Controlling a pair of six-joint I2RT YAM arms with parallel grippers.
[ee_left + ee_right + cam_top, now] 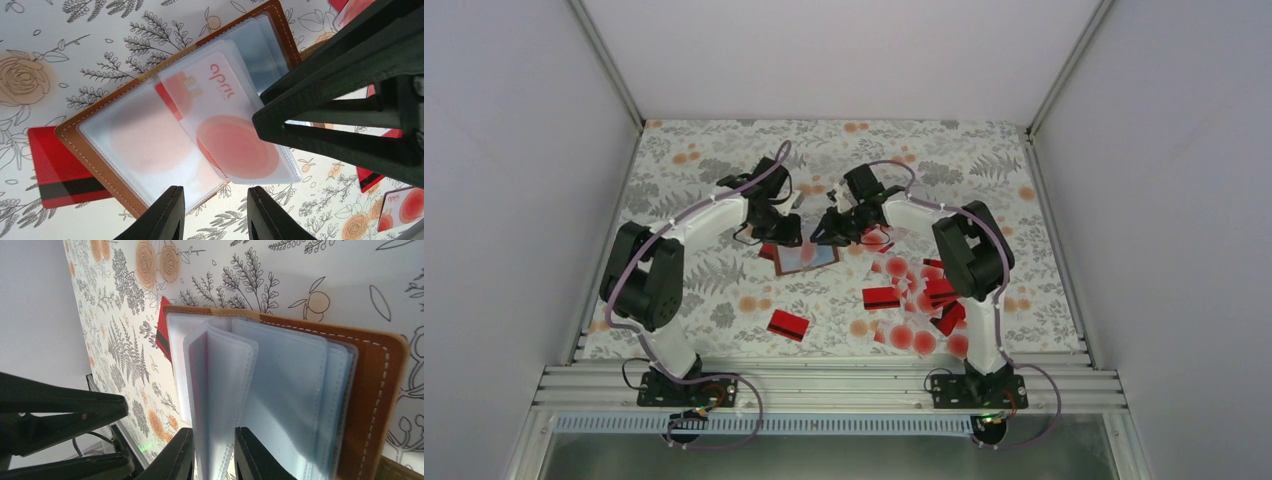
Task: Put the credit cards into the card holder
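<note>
where floral table (pixel 686 292) meets arm bases, loose credit cards (pixel 921 300) lie scattered by right arm, lone red card (pixel 788 324) left of them. beyond, card holder (pixel 807 257) open at centre, red-dot card (pixel 225 125) in sleeve. left gripper (pixel 216 196) spread at its edge. right gripper (pixel 214 436) part open around one clear sleeve.

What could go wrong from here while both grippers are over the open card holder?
1. The right gripper could pinch one plastic sleeve; pulling may drag the card holder along.
2. The left gripper sits close beside it, so they could collide.
3. A red card lies under the holder's corner and may be hard to grasp later.
</note>
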